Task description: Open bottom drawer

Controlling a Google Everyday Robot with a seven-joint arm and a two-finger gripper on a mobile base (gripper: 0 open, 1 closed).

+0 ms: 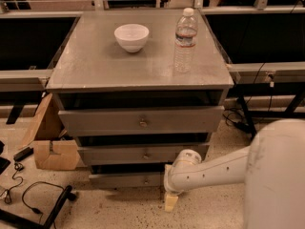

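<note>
The grey cabinet (pixel 138 61) has three drawers. The bottom drawer (pixel 126 180) is the lowest one, a slim grey front panel just above the floor, and its front stands about level with the drawer above. My gripper (pixel 168 189) is low at the right end of that front panel, close to the floor, at the end of the white arm (pixel 224 168) reaching in from the right. I cannot tell whether it touches the panel. The drawer's knob shows at the middle of the panel.
A white bowl (pixel 131 36) and a clear water bottle (pixel 185 40) stand on the cabinet top. The top drawer (pixel 143 121) and the middle drawer (pixel 143 154) are above. A cardboard box (pixel 50 142) and black cables (pixel 33 199) lie on the floor at left.
</note>
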